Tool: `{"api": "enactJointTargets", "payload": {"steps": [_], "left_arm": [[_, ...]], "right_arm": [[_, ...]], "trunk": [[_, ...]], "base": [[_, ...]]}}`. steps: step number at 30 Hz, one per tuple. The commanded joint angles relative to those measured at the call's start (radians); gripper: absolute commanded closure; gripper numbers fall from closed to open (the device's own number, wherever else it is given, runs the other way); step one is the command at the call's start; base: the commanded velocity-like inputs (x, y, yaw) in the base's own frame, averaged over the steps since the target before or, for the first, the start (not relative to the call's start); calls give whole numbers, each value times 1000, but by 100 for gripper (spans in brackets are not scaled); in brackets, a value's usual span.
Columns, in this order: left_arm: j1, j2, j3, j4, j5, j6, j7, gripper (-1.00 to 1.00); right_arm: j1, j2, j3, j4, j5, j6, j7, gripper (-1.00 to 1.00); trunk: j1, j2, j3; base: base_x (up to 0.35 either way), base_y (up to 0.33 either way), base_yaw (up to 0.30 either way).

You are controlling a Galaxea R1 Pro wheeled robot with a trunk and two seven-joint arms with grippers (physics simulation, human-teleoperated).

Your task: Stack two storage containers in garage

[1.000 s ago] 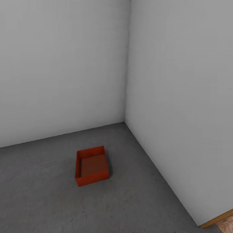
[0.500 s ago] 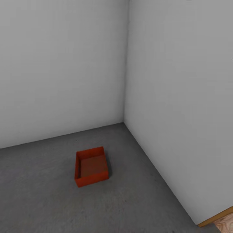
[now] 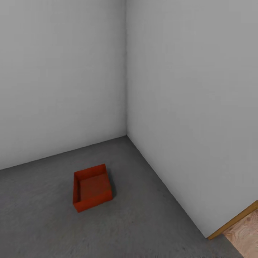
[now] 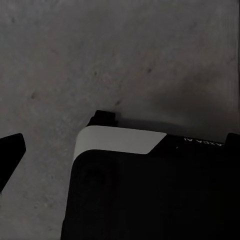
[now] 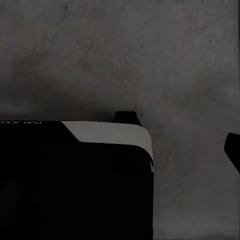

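Observation:
One red-orange storage container (image 3: pixel 91 187) sits upright and empty on the garage's dark grey concrete floor (image 3: pixel 143 215), a short way out from the corner of two white walls. Nothing is stacked on it or in it. In the left wrist view a dark fingertip (image 4: pixel 10 150) of my left gripper shows at the picture's edge over bare concrete, far from the middle, with nothing held. The right wrist view shows a matching dark fingertip (image 5: pixel 233 150) at its edge, also holding nothing. Both hang beside my black and white base (image 4: pixel 150 190).
Two plain white walls meet at a corner (image 3: pixel 126 107) behind the container. At the lower right the right wall ends at a wooden threshold (image 3: pixel 233 222), with light wood plank floor (image 3: pixel 247 233) beyond it.
The whole head view has shifted left as the camera turned right, so more wood floor shows at the lower right. The container keeps its place on the concrete.

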Motion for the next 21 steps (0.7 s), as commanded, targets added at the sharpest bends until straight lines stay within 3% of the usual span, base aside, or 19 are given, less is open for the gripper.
{"api": "enactJointTargets", "payload": {"steps": [1, 21], "left_arm": [[0, 0, -3, 0, 9, -3, 2, -100], [0, 1, -3, 0, 9, -3, 1, -100]], "right_arm": [[-1, 1, 8, 3, -9, -5, -1, -100], [-1, 0, 8, 3, -9, -5, -1, -100]], "trunk": [[0, -1, -1], [0, -1, -1]], "base": [[0, 0, -276], [0, 0, -271]]}}
